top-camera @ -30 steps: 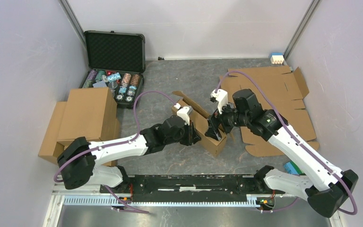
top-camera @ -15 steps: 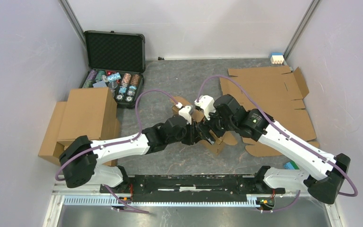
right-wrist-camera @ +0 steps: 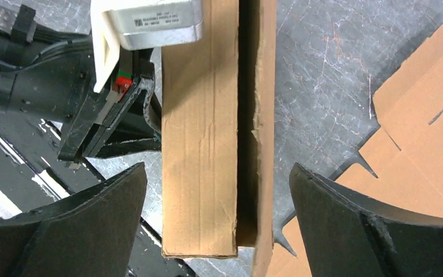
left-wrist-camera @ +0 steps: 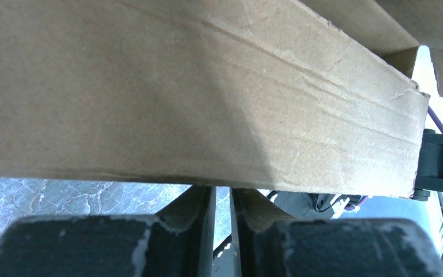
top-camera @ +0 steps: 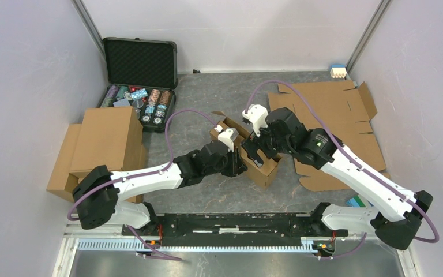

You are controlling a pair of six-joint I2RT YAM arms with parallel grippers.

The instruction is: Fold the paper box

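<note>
1. Left of the paper box (top-camera: 263,171), the left gripper (top-camera: 237,164) meets its side, fingers nearly together. Cardboard hides the tips, so a grip cannot be told.
2. The box sits part-folded between both grippers.
3. Over the box, the right gripper (right-wrist-camera: 216,190) straddles it, spread wide.
4. Right of the box, flat cardboard blanks (top-camera: 337,112) lie partly hidden behind the arm.

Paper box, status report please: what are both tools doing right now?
Left tool nearly shut against paper box's side. Right tool wide open, straddling it. Flat cardboard sheets close beside, right side.
</note>
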